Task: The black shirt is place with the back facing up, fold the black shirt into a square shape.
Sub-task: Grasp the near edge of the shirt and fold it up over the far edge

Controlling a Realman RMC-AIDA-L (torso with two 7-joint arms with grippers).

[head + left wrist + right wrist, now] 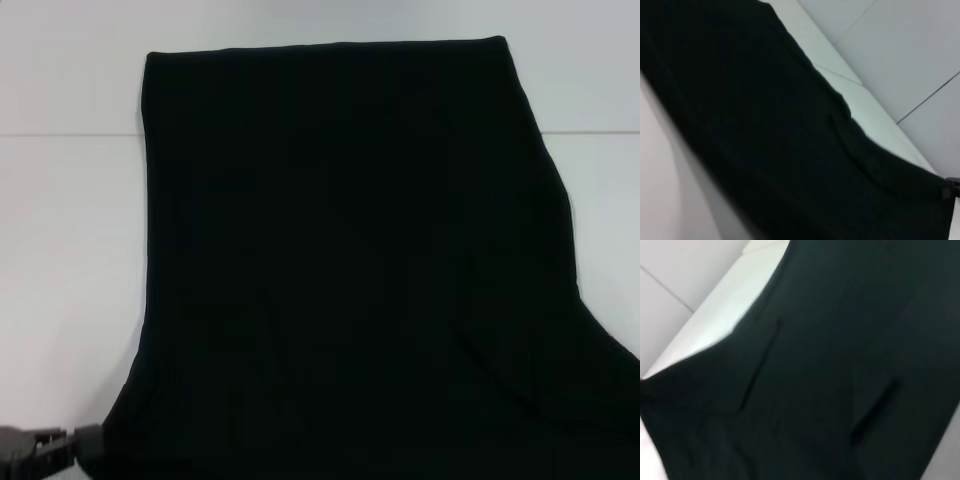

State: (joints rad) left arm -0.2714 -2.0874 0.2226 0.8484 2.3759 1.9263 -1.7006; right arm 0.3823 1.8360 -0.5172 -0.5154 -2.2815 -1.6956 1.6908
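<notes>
The black shirt (340, 260) lies spread over the white table (70, 250), with a straight edge at the far side and the cloth widening toward me. It fills most of the left wrist view (765, 140) and the right wrist view (840, 365). My left gripper (45, 450) shows only as a grey part at the near left, right beside the shirt's near left corner. A small dark rigid piece (950, 189) at the shirt's far corner in the left wrist view looks like my right gripper. The right gripper is out of the head view.
The white table shows to the left (70, 250) and right (600, 180) of the shirt and beyond its far edge. A seam line (60, 134) runs across the table surface. Pale wall panels (905, 55) show past the table.
</notes>
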